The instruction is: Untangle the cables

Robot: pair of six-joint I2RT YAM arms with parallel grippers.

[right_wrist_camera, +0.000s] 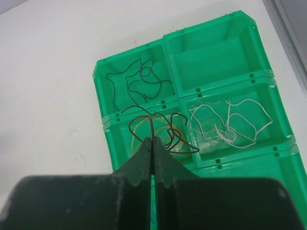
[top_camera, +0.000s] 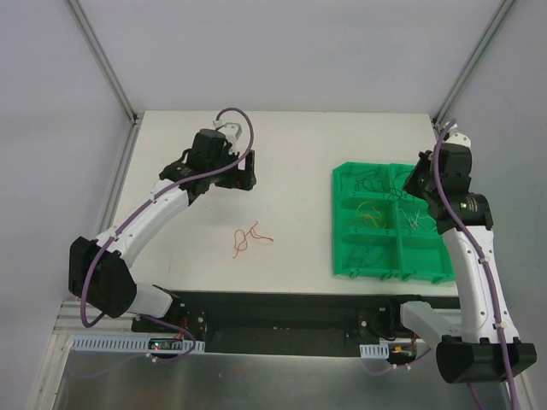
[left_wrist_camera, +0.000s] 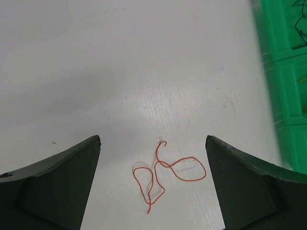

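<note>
A thin red-orange wire [top_camera: 249, 237] lies alone in loose loops on the white table. In the left wrist view this wire [left_wrist_camera: 165, 175] sits between and just ahead of my left gripper [left_wrist_camera: 152, 140], which is open, empty and above it. My right gripper [right_wrist_camera: 152, 140] is shut on a dark brown kinked wire [right_wrist_camera: 165, 120] and holds it above the green tray's [right_wrist_camera: 103, 129] middle-left compartment, where a yellow wire [right_wrist_camera: 135, 125] lies. A black wire [right_wrist_camera: 139, 84] and a white wire [right_wrist_camera: 230, 125] lie in other compartments. In the top view the right gripper [top_camera: 412, 190] hovers over the tray [top_camera: 342, 256].
The green tray has several compartments; its far right one [right_wrist_camera: 216, 57] holds nothing. Metal frame posts [top_camera: 102, 60] stand at the table's back corners. The table's near edge [top_camera: 256, 292] runs just in front of the arm bases.
</note>
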